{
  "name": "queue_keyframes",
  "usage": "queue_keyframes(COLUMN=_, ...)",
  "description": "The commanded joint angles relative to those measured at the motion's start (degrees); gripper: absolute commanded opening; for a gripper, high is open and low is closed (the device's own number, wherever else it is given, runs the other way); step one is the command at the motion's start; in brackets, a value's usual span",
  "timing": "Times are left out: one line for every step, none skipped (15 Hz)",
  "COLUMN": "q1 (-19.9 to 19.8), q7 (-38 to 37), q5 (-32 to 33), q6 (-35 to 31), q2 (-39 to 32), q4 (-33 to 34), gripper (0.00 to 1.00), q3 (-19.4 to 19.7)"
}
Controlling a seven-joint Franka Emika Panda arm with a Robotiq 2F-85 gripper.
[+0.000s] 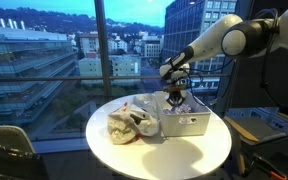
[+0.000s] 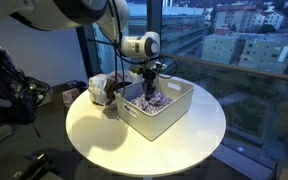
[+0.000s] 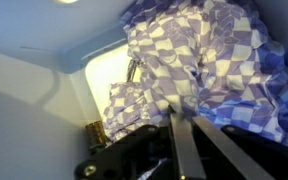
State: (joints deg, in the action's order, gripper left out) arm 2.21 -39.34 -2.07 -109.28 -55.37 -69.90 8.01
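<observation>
gripper (image 3: 176,118): jaws closed, pinching a fold of the checkered cloth (image 3: 219,60)
checkered cloth: purple and white, lying inside the white bin (image 2: 174,112)
white bin: on the round table (image 1: 184,155), just beside crumpled bags (image 1: 124,122)

Both exterior views are dim: cool bluish daylight enters through the window (image 1: 44,60) behind the scene, and the room side is dark. The white table (image 1: 184,152) is the brightest surface and carries soft shadows. Low resolution hides fine detail. In the wrist view, the checked cloth (image 3: 214,60) is soft and blurred, and the gripper (image 3: 187,122) is dark and out of focus.
</observation>
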Motion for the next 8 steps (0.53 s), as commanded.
queue_keyframes(q1=1.4, q7=-2.0, q5=1.3, q6=4.5, q2=6.1, q4=-2.5, gripper=0.01, q3=0.9)
queue_keyframes(q1=1.7, q7=-2.3, q5=1.9, q6=5.1, q2=7.5, q4=-3.0, gripper=0.01, q3=1.0)
queue_keyframes(q1=2.2, q7=-2.5, q5=2.6, q6=5.5, q2=9.0, q4=-3.7, gripper=0.01, q3=1.1)
queue_keyframes(q1=2.6, q7=-2.6, q5=3.4, q6=5.7, q2=10.6, q4=-4.5, gripper=0.01, q3=1.1)
queue_keyframes(q1=3.4, q7=-3.0, q5=4.7, q6=5.2, q2=12.7, q4=-6.1, gripper=0.01, q3=1.4)
queue_keyframes(q1=4.1, q7=-3.5, q5=5.9, q6=4.5, q2=14.5, q4=-7.5, gripper=0.01, q3=1.5)
queue_keyframes(q1=5.0, q7=-4.0, q5=7.4, q6=3.6, q2=16.8, q4=-9.6, gripper=0.01, q3=1.6)
queue_keyframes(q1=5.7, q7=-4.7, q5=9.0, q6=2.4, q2=19.3, q4=-11.9, gripper=0.01, q3=1.6)
